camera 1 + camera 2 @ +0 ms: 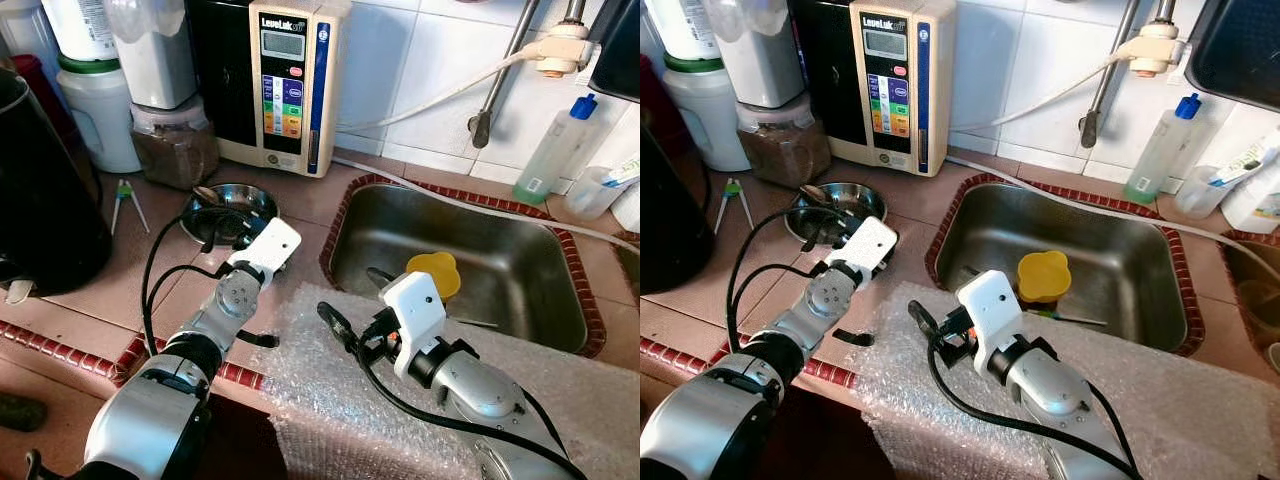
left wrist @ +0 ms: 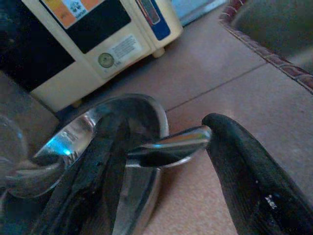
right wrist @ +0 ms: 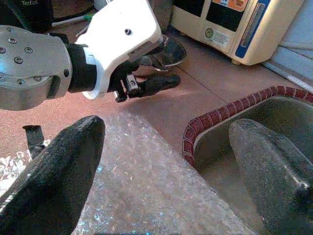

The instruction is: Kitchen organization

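A steel sink is sitting at about 3 o'clock on the counter, with a yellow lid lying inside it. A bubble wrap sheet is covering the counter edge at 6 o'clock. The right gripper is hanging over this sheet, fingers wide apart and holding nothing. At 10 o'clock, the left gripper is reaching the small steel bowl. The left wrist view is showing more: its fingers are open, straddling the bowl rim, and a spoon is resting there.

a home kitchen: tiled counter, steel sink, water ionizer.
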You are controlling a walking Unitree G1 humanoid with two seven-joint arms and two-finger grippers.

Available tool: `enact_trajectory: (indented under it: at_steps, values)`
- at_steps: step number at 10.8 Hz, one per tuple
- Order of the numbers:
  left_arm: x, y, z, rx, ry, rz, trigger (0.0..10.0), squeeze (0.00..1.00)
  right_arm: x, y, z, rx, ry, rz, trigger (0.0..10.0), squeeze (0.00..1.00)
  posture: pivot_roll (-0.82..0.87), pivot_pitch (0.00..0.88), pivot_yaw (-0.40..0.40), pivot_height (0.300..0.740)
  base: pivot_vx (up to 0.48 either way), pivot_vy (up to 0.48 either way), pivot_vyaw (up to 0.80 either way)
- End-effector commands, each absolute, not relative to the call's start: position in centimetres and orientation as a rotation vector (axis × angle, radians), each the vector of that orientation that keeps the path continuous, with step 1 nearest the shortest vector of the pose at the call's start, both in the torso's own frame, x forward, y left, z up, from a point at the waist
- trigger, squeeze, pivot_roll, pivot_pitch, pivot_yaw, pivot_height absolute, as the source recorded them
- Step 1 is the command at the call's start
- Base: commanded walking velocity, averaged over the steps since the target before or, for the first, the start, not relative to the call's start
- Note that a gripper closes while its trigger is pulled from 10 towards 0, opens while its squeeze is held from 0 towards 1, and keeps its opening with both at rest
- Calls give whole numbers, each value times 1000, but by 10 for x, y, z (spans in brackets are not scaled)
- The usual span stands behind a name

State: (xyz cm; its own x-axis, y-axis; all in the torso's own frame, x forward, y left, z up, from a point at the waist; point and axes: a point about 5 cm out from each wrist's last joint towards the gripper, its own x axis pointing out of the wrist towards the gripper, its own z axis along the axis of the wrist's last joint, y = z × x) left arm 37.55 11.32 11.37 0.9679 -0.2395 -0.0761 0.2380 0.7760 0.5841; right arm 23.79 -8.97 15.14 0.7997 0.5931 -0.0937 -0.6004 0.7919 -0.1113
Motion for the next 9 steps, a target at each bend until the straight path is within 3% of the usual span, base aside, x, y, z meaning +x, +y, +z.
enact_trajectory:
  at_steps: [1, 2, 9]
  values:
    - [379, 113, 119, 645, -6, -248, 4902, 0, 238, -91, 157, -149, 30, 633, 10000, 0, 55, 0, -41, 740, 0, 0, 0]
    - [379, 113, 118, 638, 1, -250, 0, 0, 238, -92, 157, -151, 29, 633, 10000, 0, 53, 0, -43, 740, 0, 0, 0]
    - [377, 117, 114, 626, 17, -246, 0, 0, 240, -92, 156, -155, 32, 640, 10000, 0, 60, 0, -53, 740, 0, 0, 0]
